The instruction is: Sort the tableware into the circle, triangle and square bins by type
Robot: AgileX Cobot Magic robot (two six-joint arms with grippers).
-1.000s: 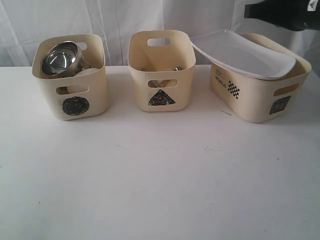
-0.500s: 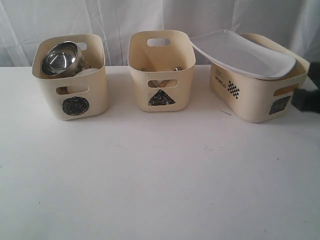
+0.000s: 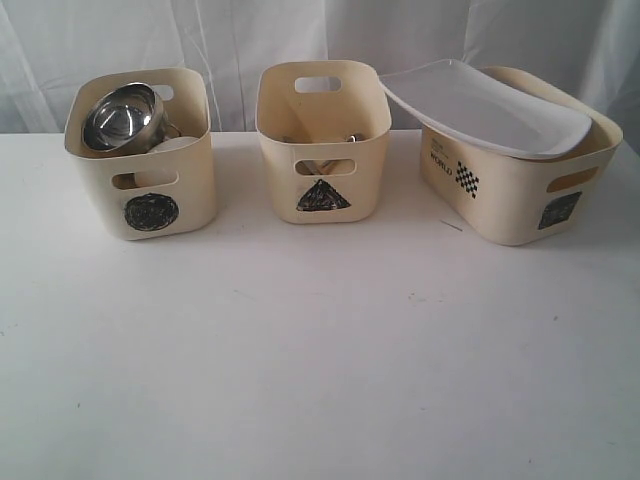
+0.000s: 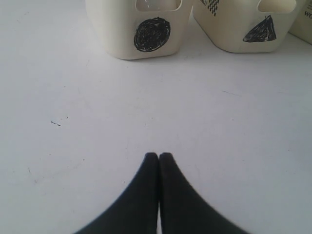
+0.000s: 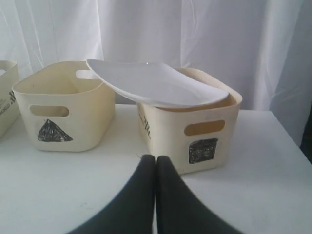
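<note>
Sorted bins stand in a row; the arm has left the exterior view

The dark arm that crossed the upper right corner a second ago, and then showed at the right edge beside the square bin [image 3: 500, 205], is gone from the exterior view; bins and contents have not shifted. The large white squarish plate [image 3: 485, 105] lies tilted across the square bin's rim, overhanging toward the triangle bin [image 3: 275, 150] in the middle. The steel bowl [image 3: 122, 115] sits tipped in the circle bin [image 3: 100, 200] on the left. What lies in the triangle bin is too hidden to name. The left arm's jaws are pressed together, empty, above bare tabletop [image 3: 320, 350] before the circle bin. The right arm's jaws are likewise clenched on nothing, just before the square bin.
</note>
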